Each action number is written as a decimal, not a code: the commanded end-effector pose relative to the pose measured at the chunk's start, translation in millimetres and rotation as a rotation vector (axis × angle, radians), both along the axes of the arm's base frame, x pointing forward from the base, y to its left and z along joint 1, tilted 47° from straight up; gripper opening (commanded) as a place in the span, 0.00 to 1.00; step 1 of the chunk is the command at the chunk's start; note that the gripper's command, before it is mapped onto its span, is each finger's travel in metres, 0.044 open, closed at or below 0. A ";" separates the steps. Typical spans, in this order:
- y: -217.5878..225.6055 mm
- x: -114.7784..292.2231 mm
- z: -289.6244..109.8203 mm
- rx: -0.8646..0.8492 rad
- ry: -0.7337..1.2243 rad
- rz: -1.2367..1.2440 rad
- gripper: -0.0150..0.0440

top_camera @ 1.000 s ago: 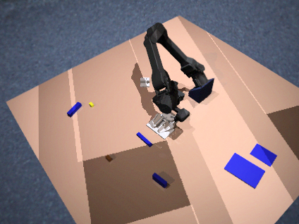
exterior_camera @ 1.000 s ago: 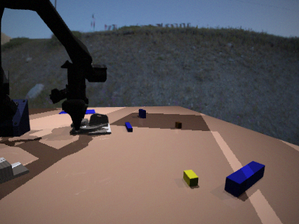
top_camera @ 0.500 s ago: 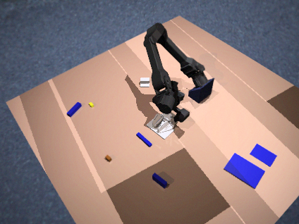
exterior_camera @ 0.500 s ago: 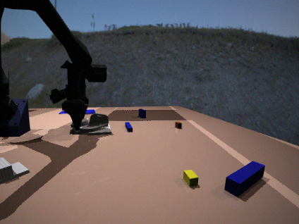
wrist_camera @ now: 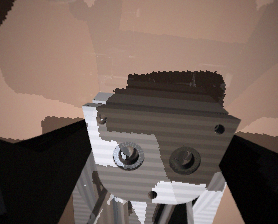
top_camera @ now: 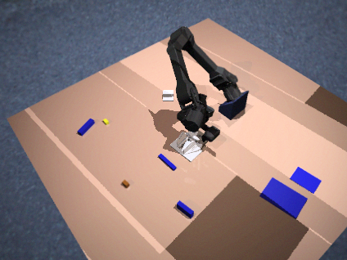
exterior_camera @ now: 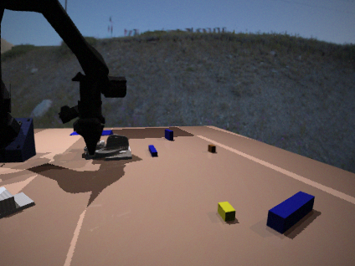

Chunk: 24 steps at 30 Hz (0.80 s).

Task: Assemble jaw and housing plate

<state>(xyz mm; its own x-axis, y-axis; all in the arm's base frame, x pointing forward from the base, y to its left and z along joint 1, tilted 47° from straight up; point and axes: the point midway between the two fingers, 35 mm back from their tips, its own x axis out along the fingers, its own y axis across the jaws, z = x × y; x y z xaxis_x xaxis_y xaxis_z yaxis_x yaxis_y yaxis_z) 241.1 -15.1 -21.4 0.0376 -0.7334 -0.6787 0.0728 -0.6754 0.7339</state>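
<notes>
My gripper point(top_camera: 196, 139) point(exterior_camera: 92, 154) point(wrist_camera: 154, 129) points down at the pale mechanism base point(top_camera: 192, 155) point(exterior_camera: 121, 156). In the wrist view its two dark fingers press against the left and right edges of the grey-white housing plate point(wrist_camera: 145, 175), with two round bushings side by side. Stub ends show inside the bushings; whether the plate sits fully down is hidden. Pale jaw bars run out below the plate's lower edge in the wrist view. The gear teeth and pins are covered by the plate. A dark rounded part point(exterior_camera: 119, 141) rises from the base in the exterior view.
A small white block point(top_camera: 168, 96) point(exterior_camera: 18, 204) lies beside the arm. Blue bars point(top_camera: 167, 162) point(top_camera: 185, 209) point(top_camera: 86, 127), a yellow block point(top_camera: 105, 121) point(exterior_camera: 226, 211) and an orange-brown block point(top_camera: 125, 183) point(exterior_camera: 212, 148) lie around. Two flat blue panels point(top_camera: 284, 197) point(top_camera: 305, 180) lie at the right.
</notes>
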 end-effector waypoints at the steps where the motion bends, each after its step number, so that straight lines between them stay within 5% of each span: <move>1: -2.7 1.5 -4.5 0.010 -0.001 -0.012 0.85; 16: -2.1 1.2 -3.5 0.008 -0.001 -0.009 0.85; 19: 0.0 0.3 0.4 0.000 -0.002 0.001 0.98; 24: 0.0 0.3 0.4 0.000 -0.002 0.001 1.00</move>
<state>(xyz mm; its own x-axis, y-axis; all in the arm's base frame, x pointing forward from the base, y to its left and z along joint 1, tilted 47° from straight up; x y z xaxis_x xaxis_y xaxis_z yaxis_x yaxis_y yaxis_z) 241.8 -15.2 -21.6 0.0403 -0.7328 -0.6793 0.0696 -0.6761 0.7335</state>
